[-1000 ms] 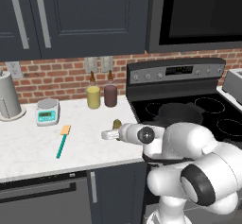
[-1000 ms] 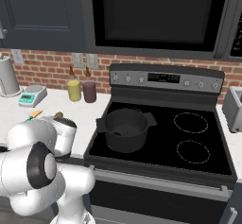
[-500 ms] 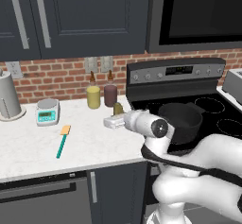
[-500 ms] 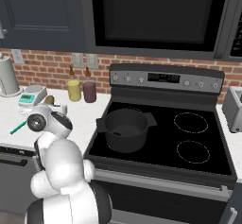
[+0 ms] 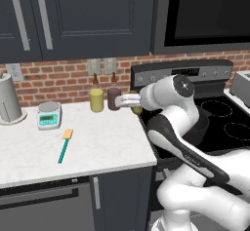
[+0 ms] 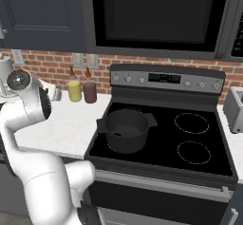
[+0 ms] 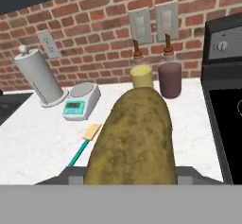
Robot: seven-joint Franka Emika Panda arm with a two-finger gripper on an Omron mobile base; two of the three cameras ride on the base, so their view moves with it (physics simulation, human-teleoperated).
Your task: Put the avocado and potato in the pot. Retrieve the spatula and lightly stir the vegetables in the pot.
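Up it goes: the claw [image 5: 131, 101] has lifted off the table [image 5: 97, 142] with the potato [image 7: 131, 142] clamped between its jaws, and the arm has swung up tall, carrying it level with the jars at the brick wall. The potato looks, perhaps, partly hidden behind the hand from the left base view.

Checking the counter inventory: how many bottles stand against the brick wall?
2. A yellow bottle and a dark maroon bottle stand side by side on the counter below the wall outlets, left of the stove. None seem hidden.
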